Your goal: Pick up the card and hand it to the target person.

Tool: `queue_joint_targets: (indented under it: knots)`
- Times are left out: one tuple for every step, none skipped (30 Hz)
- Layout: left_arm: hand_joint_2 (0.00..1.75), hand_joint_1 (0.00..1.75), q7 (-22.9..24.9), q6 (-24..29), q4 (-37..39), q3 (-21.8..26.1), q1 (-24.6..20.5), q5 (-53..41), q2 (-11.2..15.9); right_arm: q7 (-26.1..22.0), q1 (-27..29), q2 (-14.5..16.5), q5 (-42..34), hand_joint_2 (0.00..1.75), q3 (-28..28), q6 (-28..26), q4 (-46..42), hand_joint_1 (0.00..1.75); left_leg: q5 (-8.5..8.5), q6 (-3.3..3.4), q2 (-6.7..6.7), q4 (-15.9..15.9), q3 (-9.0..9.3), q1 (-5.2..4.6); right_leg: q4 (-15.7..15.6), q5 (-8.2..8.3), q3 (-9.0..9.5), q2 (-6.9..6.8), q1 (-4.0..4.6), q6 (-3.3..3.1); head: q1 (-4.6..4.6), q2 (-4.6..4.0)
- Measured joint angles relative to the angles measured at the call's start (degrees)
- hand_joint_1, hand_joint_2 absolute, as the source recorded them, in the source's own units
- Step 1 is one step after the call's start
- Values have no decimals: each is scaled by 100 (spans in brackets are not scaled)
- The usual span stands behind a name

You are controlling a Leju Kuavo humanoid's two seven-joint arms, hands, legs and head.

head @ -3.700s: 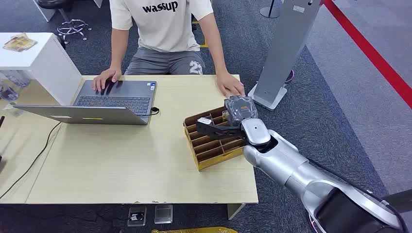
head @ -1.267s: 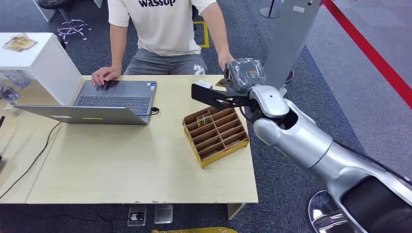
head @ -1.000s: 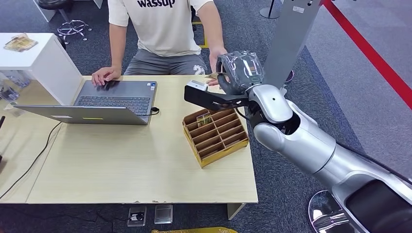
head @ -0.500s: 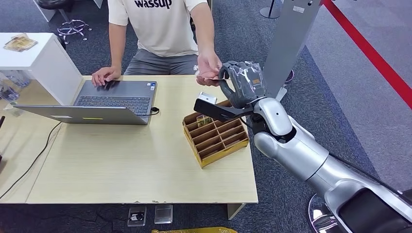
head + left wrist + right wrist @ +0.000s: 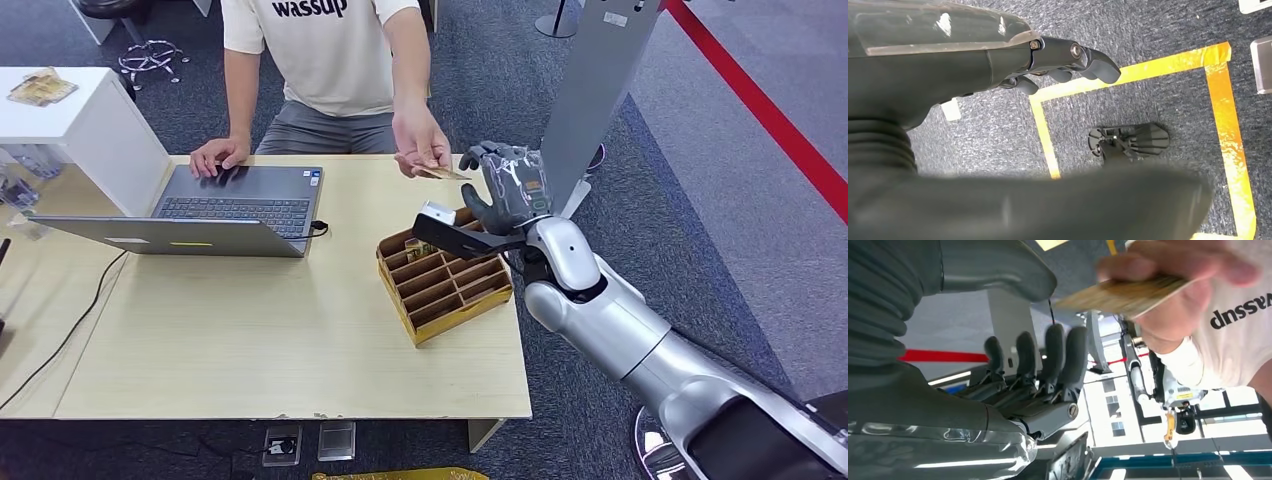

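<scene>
The tan card (image 5: pixel 443 173) is pinched in the hand (image 5: pixel 420 148) of the seated person in a white T-shirt, above the table's far edge. In the right wrist view the card (image 5: pixel 1120 292) lies between that person's fingers, apart from my own fingers (image 5: pixel 1048 360). My right hand (image 5: pixel 508 188) hovers just right of the card, above the card box, fingers spread and holding nothing. My left hand (image 5: pixel 998 60) hangs over grey carpet with nothing in it, fingers loosely extended.
A yellow-brown compartment box (image 5: pixel 445 282) holding a few cards stands on the wooden table (image 5: pixel 250 340) under my right arm. An open laptop (image 5: pixel 230 200) with the person's other hand on it sits far left. A grey stand (image 5: pixel 590 90) rises behind my right hand.
My right hand rose from the box carrying the card toward the person. The person reached out and took the card. My hand has since drawn back and lowered, empty.
</scene>
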Motion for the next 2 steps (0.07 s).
queue_joint_targets:
  knots:
    - [131, 0, -12, 1, 0, 0, 1, -1, 0, -56, 29, 9, -103, 175, -25, -23, 7, 0, 0, 0, 0, 0, 0, 0, 0, 0, 0, 0, 0, 0, 1, 0]
    - [116, 0, -18, 2, 0, 0, 1, -1, 0, -85, 44, 13, -157, 175, -36, -35, 9, 0, 0, 0, 0, 0, 0, 0, 0, 0, 0, 0, 0, 0, 1, 0]
